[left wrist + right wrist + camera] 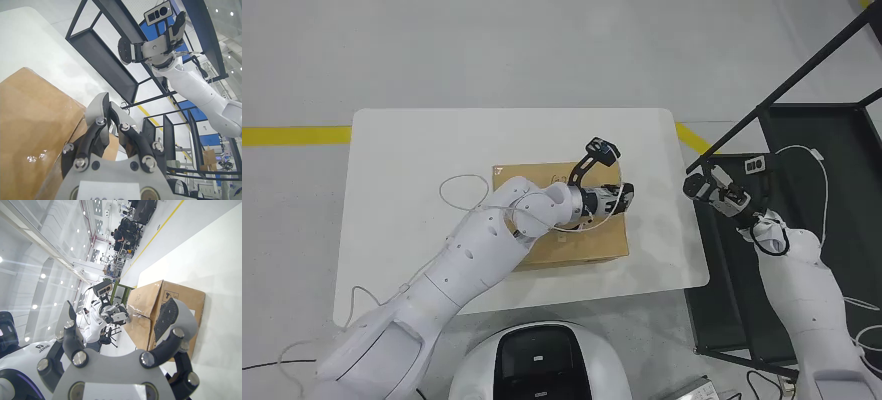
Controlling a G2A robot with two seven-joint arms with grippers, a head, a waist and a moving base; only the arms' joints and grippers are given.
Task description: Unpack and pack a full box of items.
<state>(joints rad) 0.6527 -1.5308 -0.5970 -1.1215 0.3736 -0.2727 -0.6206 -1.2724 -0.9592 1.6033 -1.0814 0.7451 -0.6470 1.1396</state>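
Note:
A closed cardboard box with a taped top seam stands on the white table. My left arm lies across its top, and my left gripper is shut with nothing in it at the box's right end, by the seam. The left wrist view shows the shut gripper beside the box. My right gripper hangs open just past the table's right edge, apart from the box. In the right wrist view the open right gripper frames the box and the left gripper.
A black metal rack stands right of the table, under and behind the right arm. My left arm's own white cable loops over the table left of the box. Bare tabletop lies behind and to the left of the box.

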